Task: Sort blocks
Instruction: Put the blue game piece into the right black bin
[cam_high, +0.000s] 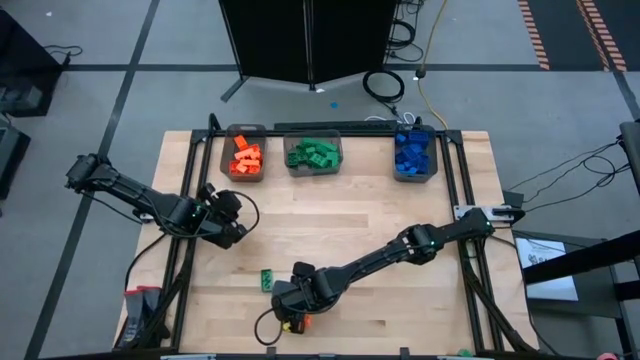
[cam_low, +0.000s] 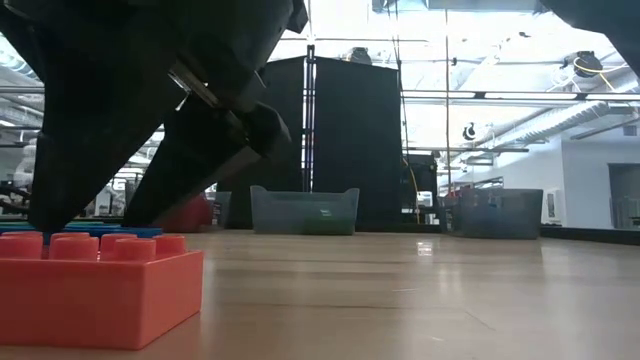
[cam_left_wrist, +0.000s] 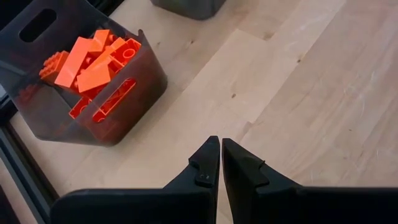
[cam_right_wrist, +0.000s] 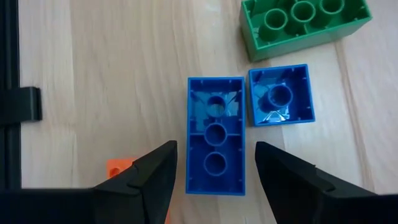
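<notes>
Blue long brick (cam_right_wrist: 215, 144) lies upside down on the table's near edge between your right gripper's (cam_right_wrist: 215, 180) open jaws; lower and close; left gripper (cam_left_wrist: 221, 163) waits shut by the orange bin (cam_left_wrist: 118, 127).

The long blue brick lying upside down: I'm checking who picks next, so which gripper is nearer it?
Right. The right gripper hangs open with its fingers either side of the long blue brick; the left gripper, shut, waits near the orange bin.
</notes>
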